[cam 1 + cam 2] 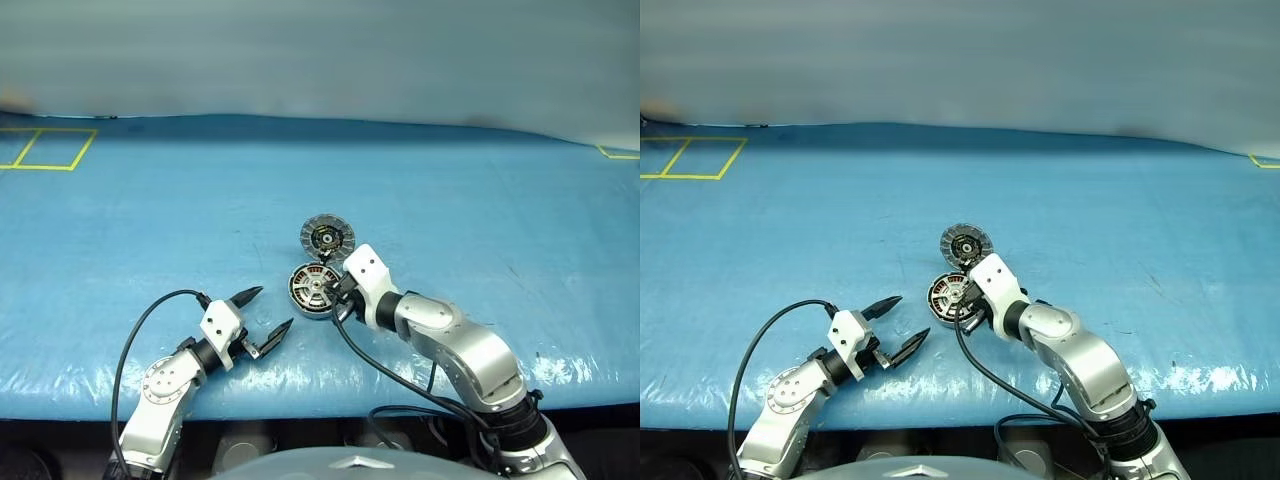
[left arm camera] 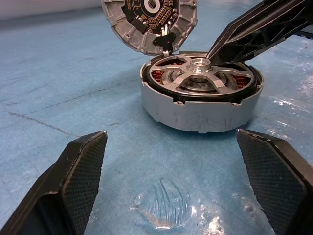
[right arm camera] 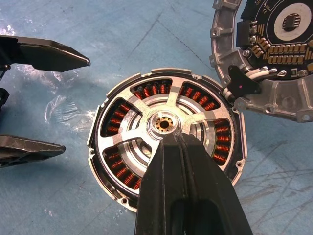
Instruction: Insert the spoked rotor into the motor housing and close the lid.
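The motor housing (image 3: 105, 182) stands on the blue table. The spoked rotor (image 3: 142, 105) sits inside it, and copper windings show between its silver spokes. The lid (image 3: 274, 63) stands open beyond the housing, joined to it at the rim, with its black centre showing. My right gripper (image 3: 171, 138) is shut, and its tips rest at the rotor's hub with nothing between the fingers. My left gripper (image 1: 275, 306) is open, a little to the left of the housing (image 1: 313, 290) and apart from it. From the left wrist, the housing (image 2: 200, 110) stands between and beyond the fingers (image 2: 80, 181).
The blue table cover (image 1: 480, 200) stretches wide on all sides. Yellow tape lines (image 1: 45, 150) mark its far left corner, and more tape (image 1: 618, 153) marks the far right. A black cable (image 1: 140, 330) loops from the left wrist. The table's front edge runs close below both arms.
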Controlling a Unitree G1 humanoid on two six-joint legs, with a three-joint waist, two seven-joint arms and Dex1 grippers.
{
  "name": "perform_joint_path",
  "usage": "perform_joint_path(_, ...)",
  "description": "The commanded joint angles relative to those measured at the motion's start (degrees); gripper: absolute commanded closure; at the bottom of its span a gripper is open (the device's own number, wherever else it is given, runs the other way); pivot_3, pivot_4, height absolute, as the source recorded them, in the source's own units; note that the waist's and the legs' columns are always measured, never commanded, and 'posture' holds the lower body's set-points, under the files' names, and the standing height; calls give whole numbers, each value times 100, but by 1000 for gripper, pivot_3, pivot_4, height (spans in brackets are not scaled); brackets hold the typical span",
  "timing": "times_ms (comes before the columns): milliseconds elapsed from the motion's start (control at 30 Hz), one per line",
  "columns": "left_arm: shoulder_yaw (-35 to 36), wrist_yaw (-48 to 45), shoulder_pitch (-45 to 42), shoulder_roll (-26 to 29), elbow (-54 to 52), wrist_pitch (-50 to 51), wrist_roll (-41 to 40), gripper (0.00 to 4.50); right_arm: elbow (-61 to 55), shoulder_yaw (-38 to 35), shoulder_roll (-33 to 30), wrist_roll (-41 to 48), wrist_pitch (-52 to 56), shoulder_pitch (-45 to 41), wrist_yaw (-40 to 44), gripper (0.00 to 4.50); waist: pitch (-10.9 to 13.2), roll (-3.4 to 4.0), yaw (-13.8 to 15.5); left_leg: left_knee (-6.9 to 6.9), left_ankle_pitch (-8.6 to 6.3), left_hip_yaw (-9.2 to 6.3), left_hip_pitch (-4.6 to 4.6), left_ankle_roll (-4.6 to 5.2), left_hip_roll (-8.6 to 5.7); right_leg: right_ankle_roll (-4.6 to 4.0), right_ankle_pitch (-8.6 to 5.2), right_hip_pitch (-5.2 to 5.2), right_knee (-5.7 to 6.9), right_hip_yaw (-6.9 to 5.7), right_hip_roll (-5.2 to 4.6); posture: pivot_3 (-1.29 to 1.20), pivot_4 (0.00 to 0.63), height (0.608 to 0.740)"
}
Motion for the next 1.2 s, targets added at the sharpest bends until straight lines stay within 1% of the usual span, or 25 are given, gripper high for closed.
perform_joint_path(33, 29, 19, -19, -4, -340, -20, -71, 0, -24, 20, 78, 35, 30, 52, -36, 4467, 0, 0, 0, 0, 0, 0, 1, -1, 0, 0, 0, 0, 0, 0, 0, 0, 150, 740)
perform_joint_path(167, 37, 28, 2, -3, -365, 2, -72, 0, -321, -157, 109, 207, 165, 58, -15, 4467, 0, 0, 3, 0, 1, 0, 0, -2, 2, 0, 0, -2, 1, 0, 1, 0, 150, 740)
perform_joint_path(267, 30, 32, 9, -8, -387, 23, -69, 0, -396, -110, 60, 270, 264, 138, 15, 4467, 0, 0, 11, -2, 1, -2, -6, -1, 0, -2, -1, -4, 0, 0, 0, 0, 150, 740)
perform_joint_path(533, 21, 29, -11, -16, -411, 61, -73, 0, -61, 59, 135, 217, 210, 445, -31, 4467, -2, -2, 10, -4, 0, -3, 0, -1, 0, -3, -2, 0, -1, -1, 0, 0, 150, 740)
perform_joint_path(633, 17, 28, -13, -6, -428, 93, -66, 0, 177, 65, 184, 115, -57, 518, -54, 4467, -6, -6, 8, -3, 0, -3, 9, -1, 1, -3, -3, -3, -2, -1, 0, 0, 150, 740)
perform_joint_path(800, 30, 29, -13, -4, -454, 117, -65, 0, -166, -245, 179, 341, -250, 430, 122, 4467, -6, -6, 12, -1, 0, -2, 23, -1, 1, -3, -3, -4, -3, -2, -4, 0, 150, 740)
perform_joint_path(900, 30, 29, -11, -3, -461, 122, -64, 0, -537, -507, 7, 583, -159, 281, 321, 4467, -5, -6, 19, -2, 0, -2, 16, 0, 0, -4, -3, -8, -4, -2, -7, 0, 150, 740)
perform_joint_path(967, 23, 27, -15, -10, -457, 124, -68, 0, -773, -670, -212, 749, -79, 188, 496, 4467, -4, -5, 18, -1, 0, -3, -7, 1, -3, -4, -1, -7, -2, 0, -8, 0, 150, 740)
perform_joint_path(1067, 13, 14, -23, -22, -433, 111, -76, 0, -1000, -838, -569, 921, 36, 57, 702, 4467, -4, -6, 18, -4, -1, -5, -12, 2, -4, -2, -1, -8, -4, -2, -6, 0, 150, 740)
perform_joint_path(1167, -8, 2, -49, -46, -353, 72, -62, 0, -952, -843, -621, 951, 89, -157, 635, 4467, -4, -6, 11, -9, -1, -5, -11, 2, -2, -5, -3, -10, -4, -3, -3, 0, 150, 740)
perform_joint_path(1200, -16, -3, -62, -58, -327, 60, -60, 0, -831, -767, -508, 887, 113, -276, 509, 4467, -4, -5, 10, -8, -1, -5, -11, 2, -1, -6, -3, -10, -3, -3, -1, 0, 150, 740)
